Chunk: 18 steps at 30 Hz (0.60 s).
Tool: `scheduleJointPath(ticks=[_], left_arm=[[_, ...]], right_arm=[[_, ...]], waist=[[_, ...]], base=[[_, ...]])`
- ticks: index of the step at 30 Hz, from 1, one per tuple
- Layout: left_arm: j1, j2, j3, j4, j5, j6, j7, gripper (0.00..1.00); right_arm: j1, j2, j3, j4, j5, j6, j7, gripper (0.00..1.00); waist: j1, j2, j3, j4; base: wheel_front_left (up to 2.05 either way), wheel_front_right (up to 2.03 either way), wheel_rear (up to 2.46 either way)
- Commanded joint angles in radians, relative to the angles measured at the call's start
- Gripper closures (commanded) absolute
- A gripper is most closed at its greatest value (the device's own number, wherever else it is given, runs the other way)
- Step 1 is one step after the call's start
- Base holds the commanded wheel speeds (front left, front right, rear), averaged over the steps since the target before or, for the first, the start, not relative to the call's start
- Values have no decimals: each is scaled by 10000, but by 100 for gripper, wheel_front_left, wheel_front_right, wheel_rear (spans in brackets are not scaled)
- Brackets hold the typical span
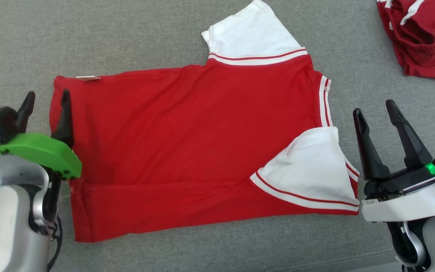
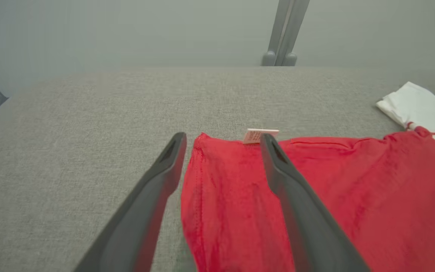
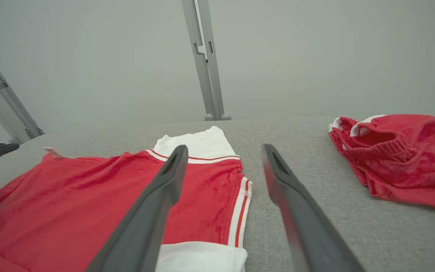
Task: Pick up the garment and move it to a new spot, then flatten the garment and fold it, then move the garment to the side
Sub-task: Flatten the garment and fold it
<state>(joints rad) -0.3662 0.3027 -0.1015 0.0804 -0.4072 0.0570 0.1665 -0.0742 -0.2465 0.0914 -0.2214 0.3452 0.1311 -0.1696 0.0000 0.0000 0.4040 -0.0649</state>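
**A:** What's at the far left?

**B:** The left gripper [image 1: 48,94]. Its two long, dark, tapered fingers are spread apart and hold nothing. One finger lies over bare grey cloth and the other over the hem of the shirt. The tips do not touch down.

**A:** And the garment itself?

**B:** The garment [image 1: 195,132] is a red shirt of soft, faintly napped knit. It is spread flat across the middle of the surface, hem toward the left and striped neck end toward the right. A long crease runs just inside its near edge. A small pale label [image 1: 88,78] pokes out from the far edge, close to the hem.

**A:** Sleeves?

**B:** Both are white, and each joins the red cloth at a band striped red and white. The upper sleeve [image 1: 251,34] points away from the robot. The lower sleeve [image 1: 312,166] is folded in over the red body as a rough triangle.

**A:** Further right?

**B:** The right gripper [image 1: 374,107], with its fingers parted and empty, sits over grey cloth just beside the shirt's striped edge. In the far right corner there is a crumpled pile [image 1: 425,41] of red cloth with white trim, well apart from the shirt.

**A:** What does it all lie on?

**B:** A surface [image 1: 127,34] covered in grey woven fabric, fine-grained and matte. In the right wrist view a pale grey post [image 3: 204,60] rises behind its far edge against a plain greyish wall [image 3: 315,56].
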Motion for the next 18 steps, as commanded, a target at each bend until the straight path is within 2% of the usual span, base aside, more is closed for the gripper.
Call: scheduleJointPath(ticks=[1, 4, 9, 10, 12, 13, 18], left_arm=[[-457, 149, 83, 430, -145, -147, 97, 0], [-1161, 423, 129, 1680, -393, -488, 449, 0], [-1830, 542, 55, 2986, -616, -869, 605, 0], [-1920, 555, 14, 3220, -639, -951, 680, 5], [-2048, 548, -42, 3596, -681, -1065, 674, 91], [-2093, 554, -50, 3712, -681, -1090, 684, 100], [-2448, 510, -137, 4064, -703, -1194, 510, 100]], right_arm=[[-223, -37, 80, 97, 61, -7, -112, 0], [-440, -55, 208, 338, 166, -7, -199, 0], [-627, -96, 139, 858, 382, -7, -314, 0], [-683, -119, 122, 1001, 461, -7, -331, 0], [-821, -250, 94, 1356, 555, -7, -333, 0], [-939, -338, 81, 1528, 581, -7, -344, 0], [-2249, -919, 265, 2888, 1200, -5, -418, 0]], waist=[[0, 0, 515, -311], [0, 0, 717, -492], [0, 0, 867, -575], [0, 0, 892, -575], [0, 0, 925, -554], [0, 0, 942, -544], [0, 0, 1113, -349]], base=[[0, 0, 0], [0, 0, 0], [0, 0, 0], [0, 0, 0], [0, 0, 0], [0, 0, 0], [0, 0, 0]])
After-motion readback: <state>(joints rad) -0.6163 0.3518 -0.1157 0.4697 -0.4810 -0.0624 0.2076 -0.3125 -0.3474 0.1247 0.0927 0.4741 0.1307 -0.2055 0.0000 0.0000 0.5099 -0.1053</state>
